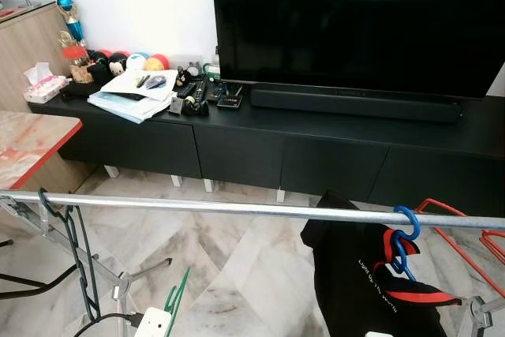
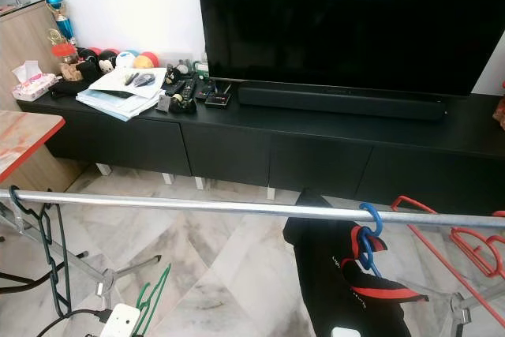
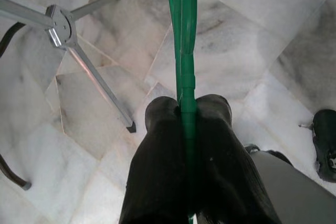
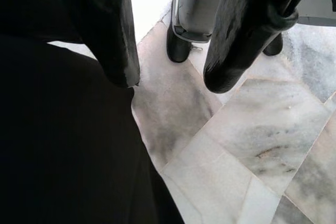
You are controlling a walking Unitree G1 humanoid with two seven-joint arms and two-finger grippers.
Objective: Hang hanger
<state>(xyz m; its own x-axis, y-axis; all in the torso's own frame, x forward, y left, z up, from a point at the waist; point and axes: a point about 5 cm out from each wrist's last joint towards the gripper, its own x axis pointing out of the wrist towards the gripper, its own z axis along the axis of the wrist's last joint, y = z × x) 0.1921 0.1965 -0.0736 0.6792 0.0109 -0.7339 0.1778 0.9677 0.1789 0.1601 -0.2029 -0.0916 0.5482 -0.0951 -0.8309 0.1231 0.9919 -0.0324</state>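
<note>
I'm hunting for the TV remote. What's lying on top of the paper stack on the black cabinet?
On the paper stack lie two small dark objects, too small to identify. Whatever lies beneath the sheets is covered.

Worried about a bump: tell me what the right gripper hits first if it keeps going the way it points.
Probably the marble floor. The right gripper has open fingers aimed down at bare tile; the black garment lies just beside that line, though depth is unclear.

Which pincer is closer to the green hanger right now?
Left. The left pincer is shut on the green hanger, gripping its rod between both fingers. The right pincer is open over the marble floor, beside the hanging black garment.
</note>
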